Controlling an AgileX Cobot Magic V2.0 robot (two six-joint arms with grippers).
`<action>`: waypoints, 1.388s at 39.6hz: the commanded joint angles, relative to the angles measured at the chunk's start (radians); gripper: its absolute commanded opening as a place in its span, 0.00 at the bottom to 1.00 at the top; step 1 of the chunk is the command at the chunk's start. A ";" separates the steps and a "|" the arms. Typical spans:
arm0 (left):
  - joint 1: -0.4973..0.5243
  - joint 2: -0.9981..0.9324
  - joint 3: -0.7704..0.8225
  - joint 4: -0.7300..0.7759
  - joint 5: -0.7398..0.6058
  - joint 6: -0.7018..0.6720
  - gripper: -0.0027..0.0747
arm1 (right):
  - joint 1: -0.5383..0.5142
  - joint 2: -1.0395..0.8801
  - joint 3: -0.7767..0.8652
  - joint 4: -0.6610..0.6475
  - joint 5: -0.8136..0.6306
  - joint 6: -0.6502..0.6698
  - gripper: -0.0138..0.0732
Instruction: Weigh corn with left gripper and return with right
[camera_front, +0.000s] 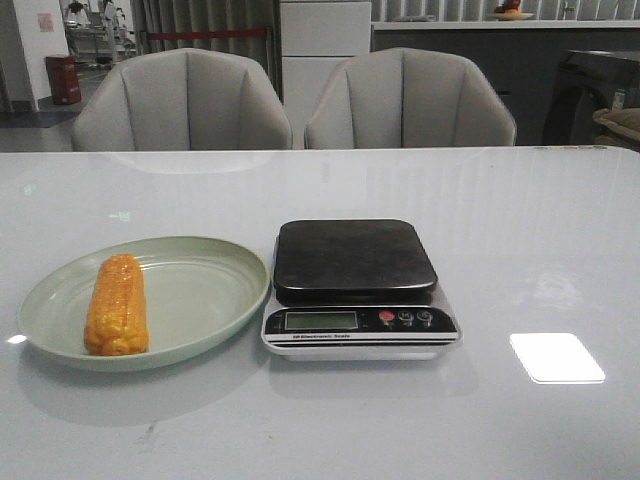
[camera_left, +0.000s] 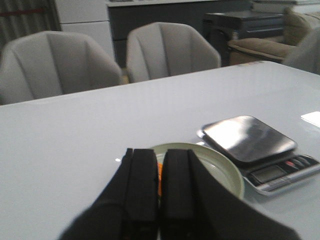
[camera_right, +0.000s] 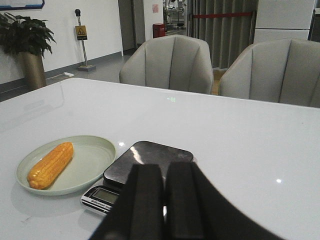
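I see the corn (camera_front: 117, 305) lying on the left of the pale green plate (camera_front: 205, 300), just left of the kitchen scale (camera_front: 357, 288) on the desk (camera_front: 520, 250); left hand (camera_left: 158, 192) and right hand (camera_right: 163, 200) are both pressed together, holding nothing.

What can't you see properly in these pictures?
- Scale display: too small in the front view, blurred in the left wrist view, so no number can be read.
- Corn: in the left wrist view, the left gripper hides nearly all of it.
- Scale's buttons: the right gripper covers them in the right wrist view.
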 joint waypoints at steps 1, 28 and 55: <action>0.109 0.004 0.041 0.004 -0.213 -0.002 0.18 | -0.004 0.009 -0.024 -0.011 -0.073 -0.011 0.36; 0.359 -0.022 0.186 -0.056 -0.306 -0.002 0.18 | -0.004 0.009 -0.024 -0.011 -0.071 -0.011 0.36; 0.359 -0.022 0.186 -0.056 -0.306 -0.002 0.18 | -0.004 0.009 -0.024 -0.011 -0.071 -0.011 0.36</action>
